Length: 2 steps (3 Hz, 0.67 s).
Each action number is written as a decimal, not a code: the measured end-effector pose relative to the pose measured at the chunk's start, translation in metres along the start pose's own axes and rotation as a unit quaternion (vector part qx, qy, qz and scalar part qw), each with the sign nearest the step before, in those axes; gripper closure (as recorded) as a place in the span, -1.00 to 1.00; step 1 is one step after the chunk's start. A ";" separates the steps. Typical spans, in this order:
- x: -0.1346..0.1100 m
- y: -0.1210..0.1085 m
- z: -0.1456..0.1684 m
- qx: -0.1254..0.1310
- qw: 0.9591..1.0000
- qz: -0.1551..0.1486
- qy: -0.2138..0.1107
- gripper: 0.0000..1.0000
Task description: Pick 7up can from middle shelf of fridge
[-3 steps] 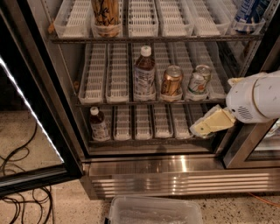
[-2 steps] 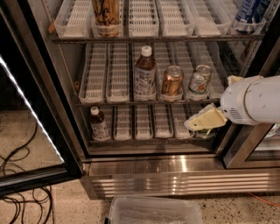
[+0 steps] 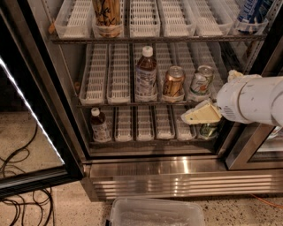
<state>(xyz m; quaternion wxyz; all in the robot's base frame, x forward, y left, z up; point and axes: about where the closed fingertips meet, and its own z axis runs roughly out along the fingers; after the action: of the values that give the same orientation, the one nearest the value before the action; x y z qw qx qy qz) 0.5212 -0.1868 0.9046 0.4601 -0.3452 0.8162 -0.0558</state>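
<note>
The fridge (image 3: 177, 176) stands open in front of me. The 7up can (image 3: 202, 80), silver-white with a green label, stands upright at the right of the middle shelf (image 3: 119, 104), in a white lane tray. A copper-orange can (image 3: 173, 81) is just left of it, and a brown bottle (image 3: 146, 74) is further left. My gripper (image 3: 201, 114), cream-coloured on a white arm (image 3: 252, 99), reaches in from the right. It sits just below the front edge of the middle shelf, under the 7up can and apart from it.
A small bottle (image 3: 100, 126) and a darker green can (image 3: 208, 131) stand on the lower shelf. A tall can (image 3: 107, 13) and a blue carton (image 3: 252, 13) are on the top shelf. The glass door (image 3: 31, 119) is open at left, with cables (image 3: 22, 176) on the floor. A plastic bin (image 3: 154, 214) is below.
My gripper has moved a little up and to the left, from lower-shelf level towards the front edge of the middle shelf. The cans and bottles have not moved.
</note>
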 end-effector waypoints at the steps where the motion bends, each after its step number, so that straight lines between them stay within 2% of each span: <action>1: -0.002 0.002 0.005 0.003 1.000 0.013 -0.012 -1.00; 2: 0.002 -0.002 0.010 0.021 0.998 0.050 -0.027 -1.00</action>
<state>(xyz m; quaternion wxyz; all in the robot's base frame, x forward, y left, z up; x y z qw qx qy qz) 0.5297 -0.1870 0.8984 0.4916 -0.2959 0.8180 -0.0404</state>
